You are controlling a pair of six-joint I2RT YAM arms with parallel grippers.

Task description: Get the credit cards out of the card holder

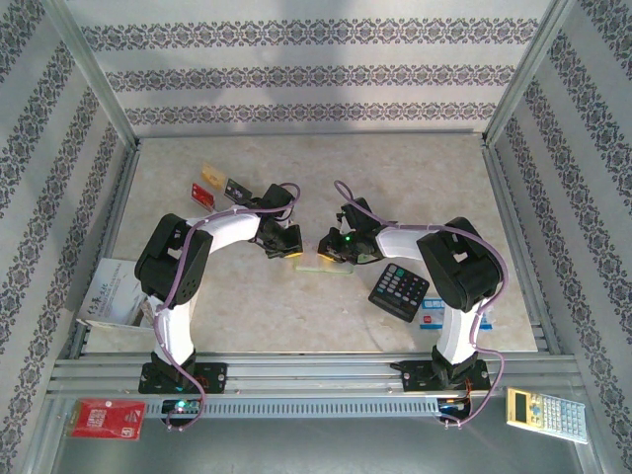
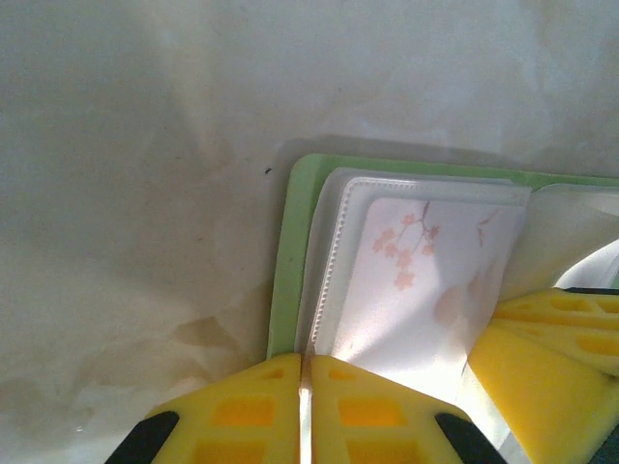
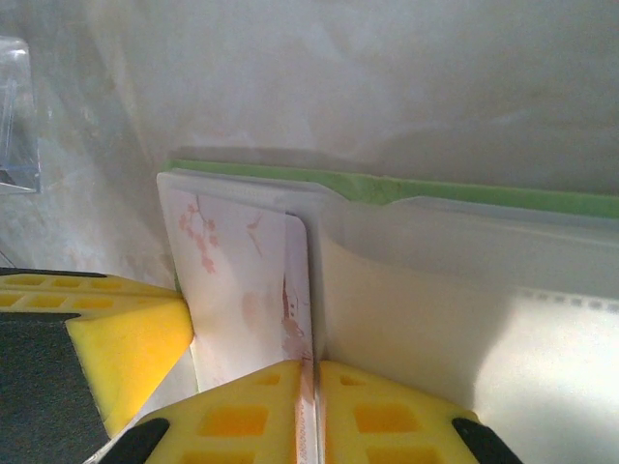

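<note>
The lime-green card holder (image 1: 334,267) is lying open on the counter (image 1: 296,326) near its middle, directly between the two tools, with its clear plastic sleeve (image 2: 329,242) facing up over the green cover. A blossom-printed card (image 3: 237,280) is sitting in that sleeve, its pink sprig showing through in both wrist views. The left tool (image 2: 305,411) is clenching its yellow fingers on the sleeve edge of the card holder, the pads pressed together with only the thin plastic between them. The right tool (image 3: 311,411) is still closing on what looks like the edge of the blossom-printed card, and one of its fingers is lying just beside the left tool's. Three loose cards, a tan card (image 1: 211,174), a red card (image 1: 202,194) and a black card (image 1: 236,188), are lying close together at the far left of the counter, well apart from the holder. A black calculator (image 1: 399,291) is resting near the right arm. A white booklet (image 1: 111,291) is lying at the left edge, and a red packet (image 1: 109,420) and a pale yellow calculator (image 1: 546,413) are sitting in front of the rail.
</note>
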